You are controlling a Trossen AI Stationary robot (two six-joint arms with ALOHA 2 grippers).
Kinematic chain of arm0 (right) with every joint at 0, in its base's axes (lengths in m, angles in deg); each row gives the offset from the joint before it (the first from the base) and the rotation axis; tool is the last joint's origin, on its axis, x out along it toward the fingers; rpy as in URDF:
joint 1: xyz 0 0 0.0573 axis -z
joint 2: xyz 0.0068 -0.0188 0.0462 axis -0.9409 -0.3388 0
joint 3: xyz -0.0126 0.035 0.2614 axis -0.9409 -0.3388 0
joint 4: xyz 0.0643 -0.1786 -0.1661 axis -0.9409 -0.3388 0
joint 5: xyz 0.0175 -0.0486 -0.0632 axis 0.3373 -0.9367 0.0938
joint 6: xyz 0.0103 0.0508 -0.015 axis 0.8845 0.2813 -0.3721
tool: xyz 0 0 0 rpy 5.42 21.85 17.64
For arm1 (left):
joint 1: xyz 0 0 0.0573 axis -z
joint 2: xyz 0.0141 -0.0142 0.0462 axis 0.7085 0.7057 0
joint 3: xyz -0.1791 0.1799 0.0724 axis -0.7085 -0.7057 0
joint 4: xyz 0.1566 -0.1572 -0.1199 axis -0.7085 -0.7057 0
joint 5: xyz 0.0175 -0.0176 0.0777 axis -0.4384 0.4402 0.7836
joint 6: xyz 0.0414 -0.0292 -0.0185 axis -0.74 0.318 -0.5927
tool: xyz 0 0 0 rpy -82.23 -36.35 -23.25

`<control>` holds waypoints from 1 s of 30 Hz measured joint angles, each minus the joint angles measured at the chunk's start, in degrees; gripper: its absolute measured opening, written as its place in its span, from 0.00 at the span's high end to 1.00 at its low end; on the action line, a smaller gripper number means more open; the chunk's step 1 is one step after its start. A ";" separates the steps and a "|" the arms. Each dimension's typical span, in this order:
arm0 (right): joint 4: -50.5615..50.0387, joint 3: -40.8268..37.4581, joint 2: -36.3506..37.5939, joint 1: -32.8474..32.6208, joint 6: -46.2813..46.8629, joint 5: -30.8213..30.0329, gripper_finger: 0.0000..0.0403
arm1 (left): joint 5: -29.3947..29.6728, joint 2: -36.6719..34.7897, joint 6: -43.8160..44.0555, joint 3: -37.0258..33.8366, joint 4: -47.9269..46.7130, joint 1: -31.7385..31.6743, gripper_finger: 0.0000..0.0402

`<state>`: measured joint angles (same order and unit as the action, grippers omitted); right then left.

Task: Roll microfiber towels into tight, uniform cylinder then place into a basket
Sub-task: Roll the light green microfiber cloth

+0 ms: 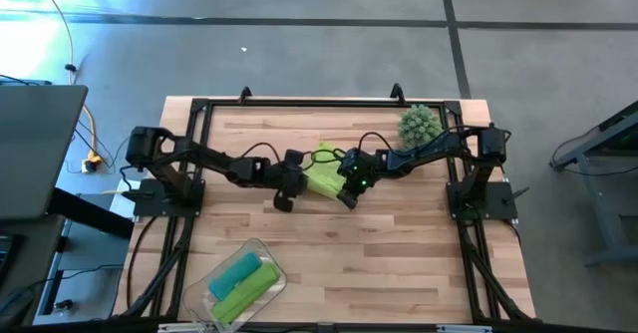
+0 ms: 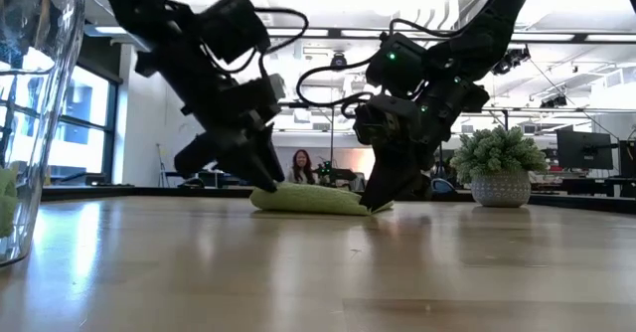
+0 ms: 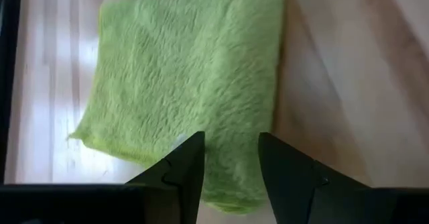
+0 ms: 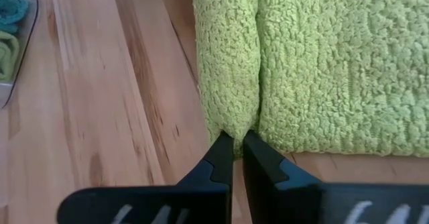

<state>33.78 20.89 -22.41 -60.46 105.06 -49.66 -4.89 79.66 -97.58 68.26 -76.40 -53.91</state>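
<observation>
Right tool [image 4: 238, 147] pinches the green towel's [image 4: 322, 63] folded edge; left tool [image 3: 231, 160] gapes, holding nothing. Weak pinch could slip, loosening the roll.

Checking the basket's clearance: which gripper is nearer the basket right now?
Left. The left gripper is at the flat green towel's left edge, up-table from the basket at the front left. The right gripper is at the towel's opposite edge, farther away.

Green towel [image 2: 308, 200] on table [image 2: 397, 272], end effectors at both ends
</observation>
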 joint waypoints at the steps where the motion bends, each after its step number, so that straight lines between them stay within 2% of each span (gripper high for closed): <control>1: 0.02 0.00 0.00 0.00 -0.49 0.00 0.99 | -0.54 0.40 0.10 0.00 0.11 -0.81 0.67; 6: 0.12 0.00 0.00 0.01 -2.30 -0.28 0.99 | -8.34 2.73 2.57 0.02 -0.02 -4.31 0.67; 11: 0.24 0.00 0.00 0.02 -4.27 -0.39 0.99 | -11.38 4.88 5.53 0.28 1.43 -7.01 0.67; 15: 0.27 0.00 0.00 0.02 -7.29 -0.42 0.97 | -17.44 5.20 15.02 0.37 -0.23 -9.09 0.68; 18: 0.00 0.00 0.12 0.02 -11.56 -0.46 0.89 | -23.81 5.18 22.68 0.37 -2.51 -10.34 0.71; 24: -6.74 -0.02 3.83 0.13 -20.02 -0.52 0.74 | -32.36 5.16 41.12 0.33 -5.12 -10.45 0.80; 27: -10.20 -0.02 7.12 -0.34 -24.08 -0.90 0.72 | -38.86 5.41 48.07 0.08 -5.12 -10.28 0.83; 30: -10.76 -0.02 10.43 -2.85 -28.57 -3.47 0.72 | -41.26 5.56 52.76 0.02 -3.91 -9.86 0.86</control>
<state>23.02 20.87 -11.98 -63.31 76.49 -53.13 -46.16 85.22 -44.82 68.28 -80.30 -63.77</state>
